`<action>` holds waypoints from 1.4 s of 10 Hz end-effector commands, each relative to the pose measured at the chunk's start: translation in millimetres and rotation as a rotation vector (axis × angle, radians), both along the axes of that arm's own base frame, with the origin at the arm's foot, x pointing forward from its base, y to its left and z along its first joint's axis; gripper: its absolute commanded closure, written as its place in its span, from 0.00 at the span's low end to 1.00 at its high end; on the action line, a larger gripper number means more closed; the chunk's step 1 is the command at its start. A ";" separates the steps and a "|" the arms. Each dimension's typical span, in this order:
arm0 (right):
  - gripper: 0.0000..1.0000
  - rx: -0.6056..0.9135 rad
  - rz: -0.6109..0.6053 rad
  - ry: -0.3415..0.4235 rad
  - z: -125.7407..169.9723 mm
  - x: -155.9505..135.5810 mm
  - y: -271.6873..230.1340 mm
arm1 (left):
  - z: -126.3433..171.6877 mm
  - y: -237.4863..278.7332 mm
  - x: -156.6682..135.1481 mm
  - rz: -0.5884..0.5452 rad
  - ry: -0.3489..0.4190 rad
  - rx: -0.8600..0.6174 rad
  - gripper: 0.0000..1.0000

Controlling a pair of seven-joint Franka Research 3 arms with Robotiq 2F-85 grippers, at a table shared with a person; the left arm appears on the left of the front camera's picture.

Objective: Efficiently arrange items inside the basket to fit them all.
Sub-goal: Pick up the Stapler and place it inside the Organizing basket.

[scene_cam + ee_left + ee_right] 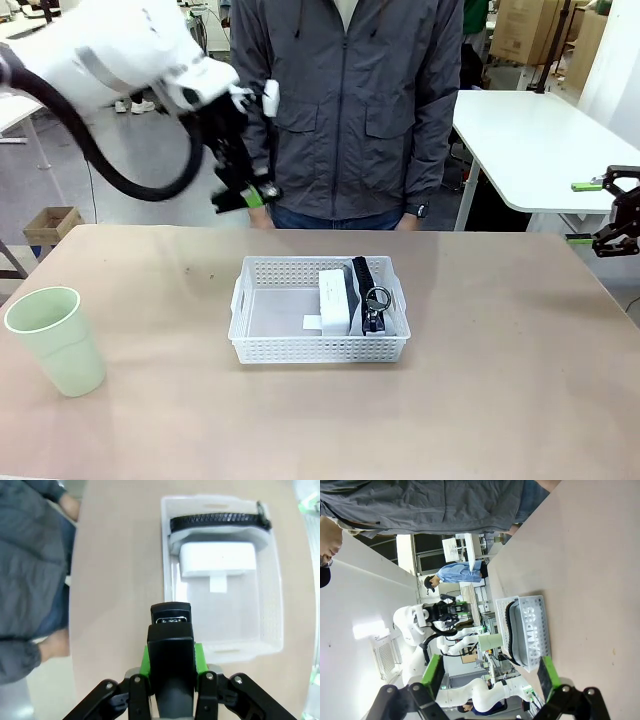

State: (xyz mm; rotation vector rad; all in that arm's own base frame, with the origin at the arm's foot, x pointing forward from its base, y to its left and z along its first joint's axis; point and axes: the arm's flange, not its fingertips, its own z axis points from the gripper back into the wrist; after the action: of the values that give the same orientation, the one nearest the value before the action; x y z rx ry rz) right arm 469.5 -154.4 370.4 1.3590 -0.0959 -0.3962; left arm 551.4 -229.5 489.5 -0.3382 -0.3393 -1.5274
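Currently: white perforated plastic basket [320, 351] sits mid-bench [500, 380]. In its right half is a white boxy block [336, 298], and a grey zip pouch with black edge [362, 275] stands on edge just beside it, along the right wall. Black stapler [171, 625] is outside the basket, clamped in the left claw [171, 655] and held in the air above the far side, in front of a person in a grey jacket [345, 100]. Pale green plastic cup [50, 340] stands upright near the bench's left edge, well apart from the basket. Right claw [582, 212] is wide and holds nothing, hovering at the right edge.

Tan table [500, 400] bearing white basket [320, 351], green cup [55, 340]
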 end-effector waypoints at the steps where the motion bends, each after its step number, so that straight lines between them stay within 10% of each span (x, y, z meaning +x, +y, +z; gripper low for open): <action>1: 0.00 -0.007 0.017 -0.015 1.7 -0.7 -2.7 | -27.7 -14.5 17.8 0.003 0.081 0.000 0.63; 5: 0.00 -0.007 0.017 -0.015 1.7 -0.7 -2.7 | -72.3 -49.6 -3.7 -0.209 0.194 0.006 0.63; 12: 0.00 -0.007 0.017 -0.015 1.7 -0.7 -2.7 | -92.7 -43.0 3.0 -0.095 0.177 0.037 0.63; 14: 0.00 -0.007 0.017 -0.015 1.7 -0.7 -2.7 | -96.2 -61.9 -39.7 0.067 0.164 -0.011 0.63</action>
State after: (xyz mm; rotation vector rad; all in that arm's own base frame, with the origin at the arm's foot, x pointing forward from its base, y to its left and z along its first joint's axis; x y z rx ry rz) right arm 469.5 -154.4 370.3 1.3592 -0.0955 -0.3962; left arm 542.9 -283.3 394.2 -0.4689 -0.1800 -1.5078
